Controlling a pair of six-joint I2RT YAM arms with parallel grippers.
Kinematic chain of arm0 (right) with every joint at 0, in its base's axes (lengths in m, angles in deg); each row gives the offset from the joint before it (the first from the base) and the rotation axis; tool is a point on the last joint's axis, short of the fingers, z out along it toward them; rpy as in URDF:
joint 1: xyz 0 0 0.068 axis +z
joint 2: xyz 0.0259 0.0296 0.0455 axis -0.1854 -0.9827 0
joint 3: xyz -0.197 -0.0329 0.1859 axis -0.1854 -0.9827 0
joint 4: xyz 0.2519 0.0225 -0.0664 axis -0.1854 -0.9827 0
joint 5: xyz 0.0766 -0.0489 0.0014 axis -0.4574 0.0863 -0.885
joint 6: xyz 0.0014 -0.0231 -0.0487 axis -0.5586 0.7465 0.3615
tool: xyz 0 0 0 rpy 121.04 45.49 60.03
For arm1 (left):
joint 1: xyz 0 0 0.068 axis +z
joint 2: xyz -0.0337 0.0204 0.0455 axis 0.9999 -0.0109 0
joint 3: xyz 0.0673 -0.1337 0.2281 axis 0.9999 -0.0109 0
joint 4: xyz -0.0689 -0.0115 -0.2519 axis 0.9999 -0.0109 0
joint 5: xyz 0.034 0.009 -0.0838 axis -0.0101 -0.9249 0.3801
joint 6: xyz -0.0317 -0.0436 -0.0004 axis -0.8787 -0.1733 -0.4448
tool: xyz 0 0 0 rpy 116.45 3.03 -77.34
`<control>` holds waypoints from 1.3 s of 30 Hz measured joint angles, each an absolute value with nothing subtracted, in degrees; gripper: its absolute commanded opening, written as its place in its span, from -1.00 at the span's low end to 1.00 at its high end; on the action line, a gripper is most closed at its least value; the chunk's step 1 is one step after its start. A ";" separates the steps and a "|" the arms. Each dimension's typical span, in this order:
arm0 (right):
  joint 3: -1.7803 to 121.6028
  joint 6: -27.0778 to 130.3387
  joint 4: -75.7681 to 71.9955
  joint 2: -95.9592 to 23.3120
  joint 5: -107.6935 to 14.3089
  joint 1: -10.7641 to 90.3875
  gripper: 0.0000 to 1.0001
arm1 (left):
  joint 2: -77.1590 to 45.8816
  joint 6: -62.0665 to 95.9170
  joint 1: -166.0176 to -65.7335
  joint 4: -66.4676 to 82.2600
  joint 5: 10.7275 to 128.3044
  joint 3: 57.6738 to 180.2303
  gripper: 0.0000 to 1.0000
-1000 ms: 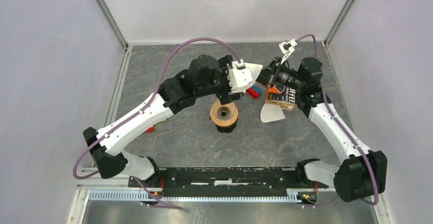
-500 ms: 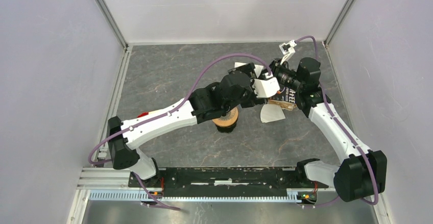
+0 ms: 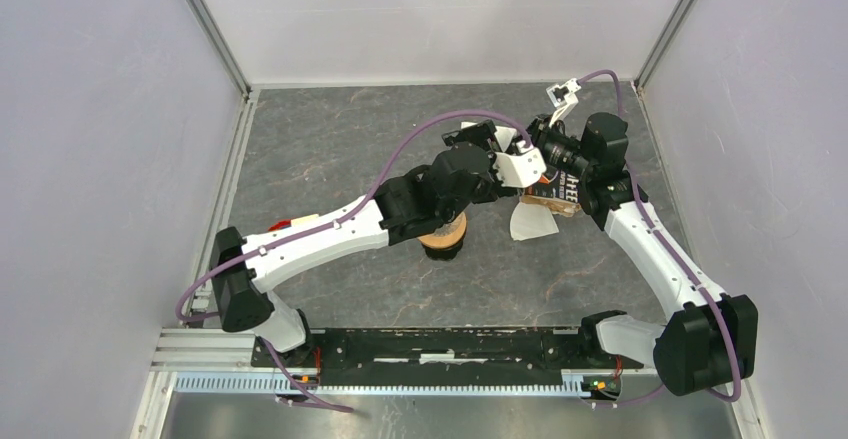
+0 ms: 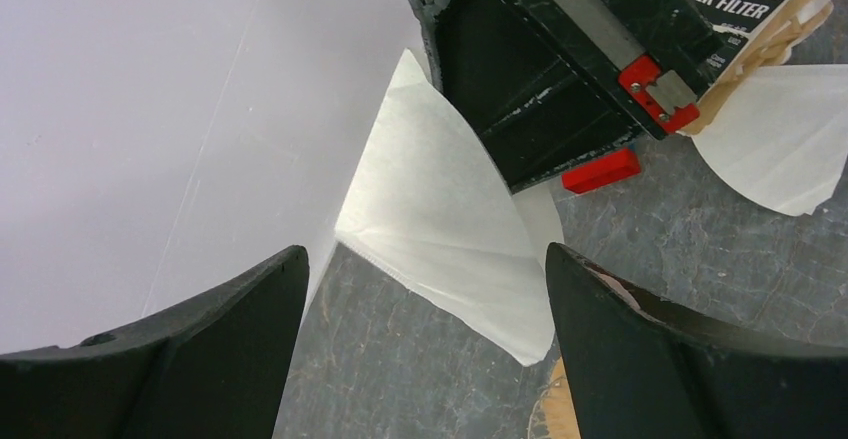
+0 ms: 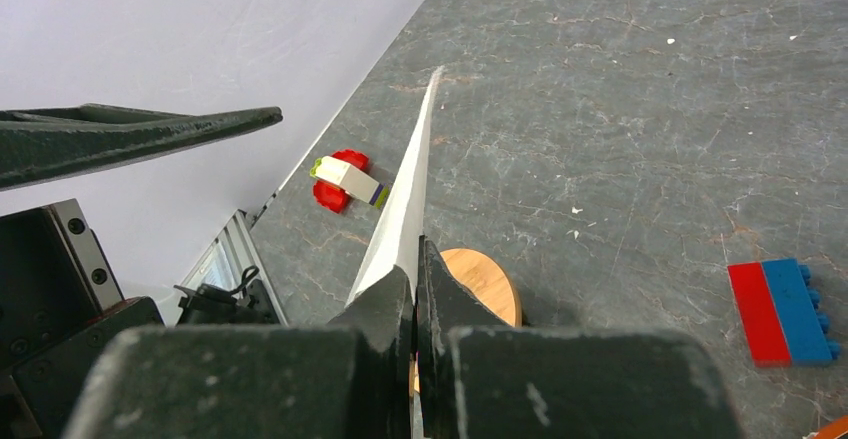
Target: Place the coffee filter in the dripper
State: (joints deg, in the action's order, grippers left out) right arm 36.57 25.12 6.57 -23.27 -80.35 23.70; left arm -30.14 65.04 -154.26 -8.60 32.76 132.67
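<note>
Right fingers (image 5: 415, 264): closed tight, pinching the coffee filter (image 4: 440, 229) by one edge.
Left fingers (image 3: 485, 139): spread wide, holding nothing; the filter hangs just beyond their tips.
Coffee filter: held up off the bench (image 3: 330, 159), well apart from the dripper (image 3: 447, 234).
Dripper: stands on the bench, its wooden ring partly under the left arm (image 3: 330, 234).
Flat filter (image 3: 530, 221): on the bench beside the filter box (image 3: 555, 191).
</note>
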 measured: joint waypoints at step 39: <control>36.55 28.34 2.79 -22.77 -77.86 23.70 -1.00 | -32.83 62.72 -152.14 -3.07 27.08 130.16 -0.14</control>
